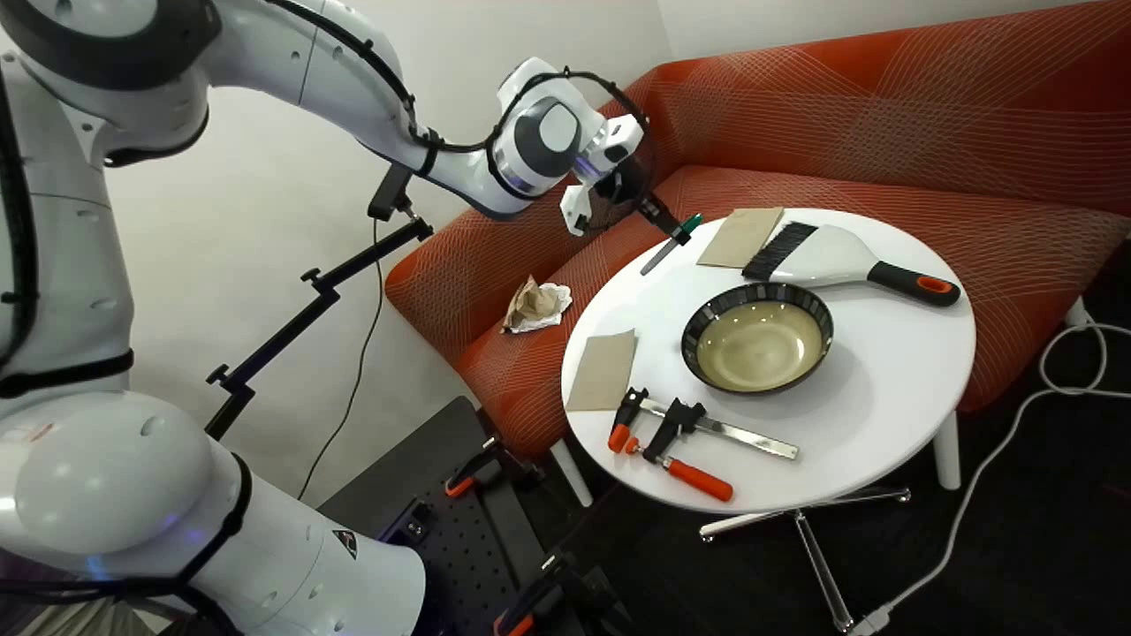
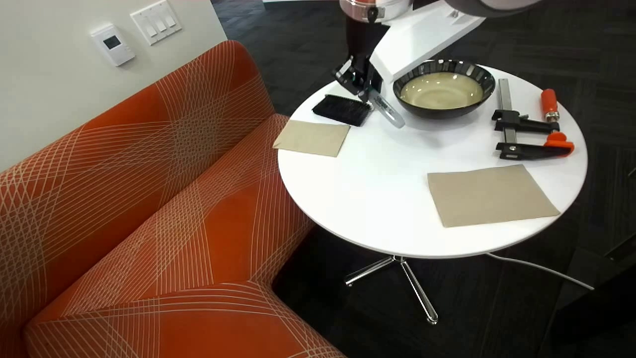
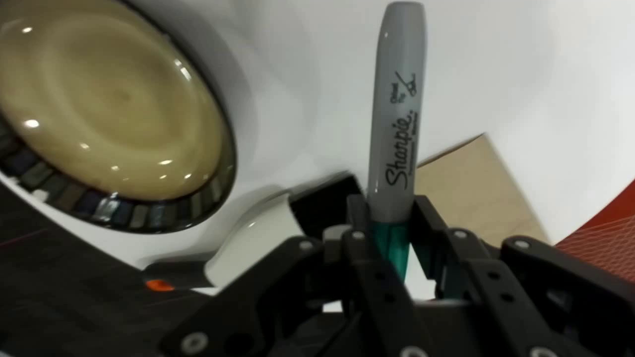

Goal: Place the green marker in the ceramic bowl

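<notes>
The green marker has a grey barrel and a teal-green cap; it shows in the wrist view [image 3: 397, 114] and in both exterior views [image 1: 658, 256] [image 2: 389, 110]. My gripper [image 3: 389, 210] is shut on it near the joint of cap and barrel, with the barrel sticking out past the fingertips. The gripper [image 1: 680, 235] holds the marker tilted above the table, off to the side of the ceramic bowl [image 1: 760, 344]. The bowl has a dark rim and cream-yellow inside and stands upright, with nothing seen in it. It also shows in the other pictures [image 2: 441, 92] [image 3: 119, 99].
A white brush [image 1: 831, 256] with black bristles lies beside the bowl. Two brown paper pieces [image 1: 742, 237] [image 1: 603, 371] and red-handled clamps [image 1: 698, 433] lie on the round white table [image 1: 866, 442]. An orange sofa [image 2: 164, 199] borders it. Crumpled paper [image 1: 536, 305] lies on the sofa.
</notes>
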You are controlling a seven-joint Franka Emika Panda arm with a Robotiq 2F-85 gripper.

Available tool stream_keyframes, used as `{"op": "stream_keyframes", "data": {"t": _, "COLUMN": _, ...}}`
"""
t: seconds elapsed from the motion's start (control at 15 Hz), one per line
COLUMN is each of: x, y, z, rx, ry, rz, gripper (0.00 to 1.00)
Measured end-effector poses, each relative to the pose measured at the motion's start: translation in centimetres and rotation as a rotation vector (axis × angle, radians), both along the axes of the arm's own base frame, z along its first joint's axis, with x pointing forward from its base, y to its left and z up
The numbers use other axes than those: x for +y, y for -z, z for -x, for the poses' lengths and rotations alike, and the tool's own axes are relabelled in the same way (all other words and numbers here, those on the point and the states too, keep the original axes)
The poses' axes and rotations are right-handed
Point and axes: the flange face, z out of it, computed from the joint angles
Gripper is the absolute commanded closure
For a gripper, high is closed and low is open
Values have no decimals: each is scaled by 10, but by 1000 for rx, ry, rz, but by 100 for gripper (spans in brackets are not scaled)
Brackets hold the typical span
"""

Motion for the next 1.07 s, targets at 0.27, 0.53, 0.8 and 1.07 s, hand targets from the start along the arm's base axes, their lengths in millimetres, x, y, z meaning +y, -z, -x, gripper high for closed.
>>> {"op": "stream_keyframes", "data": {"t": 0.27, "x": -48, "y": -12, "z": -12, "rx": -42, "ry": 211, "rz": 81, "gripper": 74}}
{"op": "stream_keyframes", "data": {"t": 0.53, "x": -64, "y": -11, "z": -12, "rx": -43, "ry": 321, "rz": 119, "gripper": 74}}
{"op": "stream_keyframes", "data": {"t": 0.8, "x": -62, "y": -5, "z": -11, "rx": -34, "ry": 311, "rz": 121, "gripper": 94}}
{"op": "stream_keyframes", "data": {"t": 1.07, "x": -82, "y": 3, "z": -20, "rx": -8, "ry": 346, "rz": 76, "gripper": 94}}
